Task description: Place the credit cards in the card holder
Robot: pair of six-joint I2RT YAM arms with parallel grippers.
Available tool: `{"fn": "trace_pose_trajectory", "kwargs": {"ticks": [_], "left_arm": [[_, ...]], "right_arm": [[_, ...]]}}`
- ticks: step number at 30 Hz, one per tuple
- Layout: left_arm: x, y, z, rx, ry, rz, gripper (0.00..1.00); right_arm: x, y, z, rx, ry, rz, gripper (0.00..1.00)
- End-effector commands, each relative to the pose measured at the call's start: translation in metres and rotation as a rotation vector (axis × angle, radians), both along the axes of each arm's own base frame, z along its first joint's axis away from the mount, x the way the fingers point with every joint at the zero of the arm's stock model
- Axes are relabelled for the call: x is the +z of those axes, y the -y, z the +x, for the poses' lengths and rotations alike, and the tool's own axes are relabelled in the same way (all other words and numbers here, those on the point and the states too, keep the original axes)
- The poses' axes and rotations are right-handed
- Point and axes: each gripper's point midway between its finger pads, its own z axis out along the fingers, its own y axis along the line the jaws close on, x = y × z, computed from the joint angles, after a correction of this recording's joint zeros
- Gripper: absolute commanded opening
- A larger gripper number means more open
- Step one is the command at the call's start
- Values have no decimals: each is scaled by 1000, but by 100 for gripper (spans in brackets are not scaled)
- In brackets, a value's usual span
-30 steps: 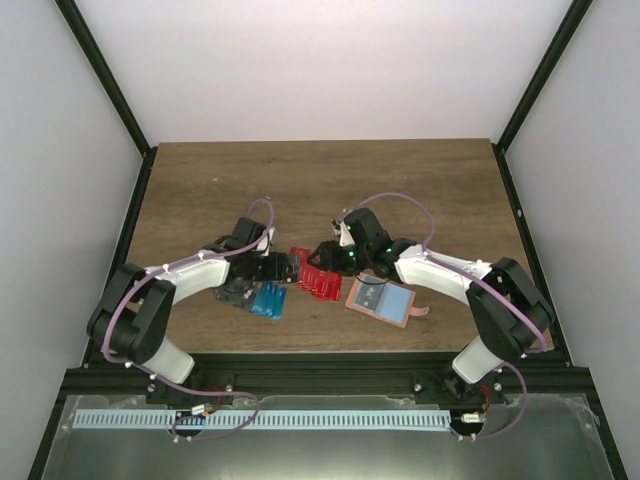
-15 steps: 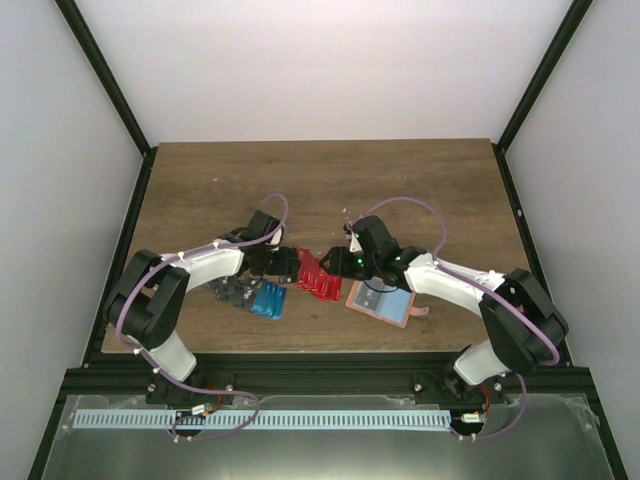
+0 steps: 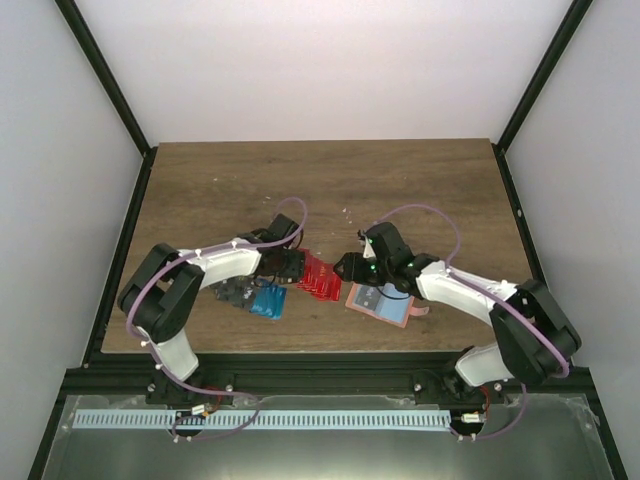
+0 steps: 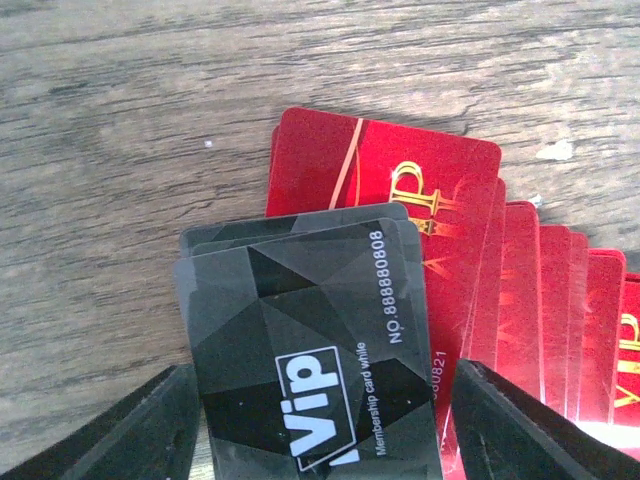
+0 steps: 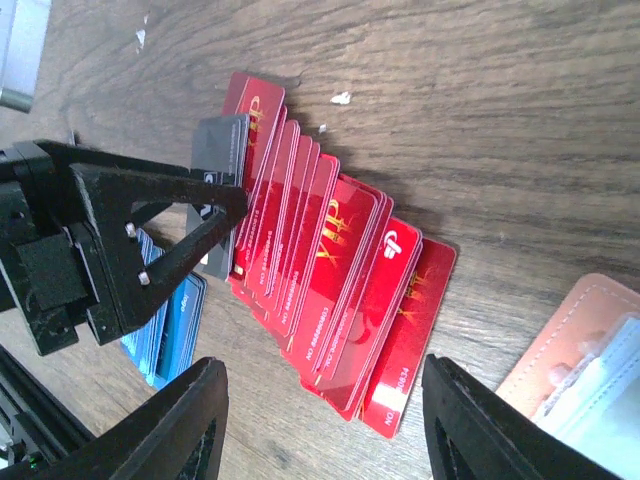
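The credit cards lie in three lots: a fan of red cards (image 3: pixel 322 278) (image 5: pixel 330 270) mid-table, blue cards (image 3: pixel 268 300) (image 5: pixel 175 320) to its left, and dark cards (image 3: pixel 233 293) beside those. Two or three black cards (image 4: pixel 310 340) (image 5: pixel 222 150) rest over the fan's left end, between the fingers of my open left gripper (image 3: pixel 292 265) (image 4: pixel 320 400); a gap shows at the right finger (image 4: pixel 520 430). My right gripper (image 3: pixel 345 270) (image 5: pixel 320 400) is open and empty, over the fan's right end. The tan-pink card holder (image 3: pixel 380 303) (image 5: pixel 585 335) lies open just right of it.
Brown wooden table (image 3: pixel 330 180) with black frame posts at its sides and white walls around. The left gripper's black finger frame (image 5: pixel 110 230) stands close against the red fan. Small white specks (image 5: pixel 340 98) lie on the wood behind the cards.
My left gripper has slid right onto the left end of the red fan, its jaws widening then narrowing a little. My right gripper has drawn back to the right, toward the card holder.
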Motion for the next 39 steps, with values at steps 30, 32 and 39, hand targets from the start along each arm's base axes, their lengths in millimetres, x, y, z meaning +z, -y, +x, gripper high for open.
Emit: {"fn": "trace_pose_trajectory", "kwargs": {"ticks": [30,32,39], "left_arm": [[43,15,-19,-3,54,-48,56],[42,16,-18,-9,57,-48,56],[45,25,-18,-33,54,-120,56]], "right_arm": [[18,16,-11,-15,39,75,55],[19,14,-12,-6,37,89,55],[24,5,-18,31,40,160,57]]}}
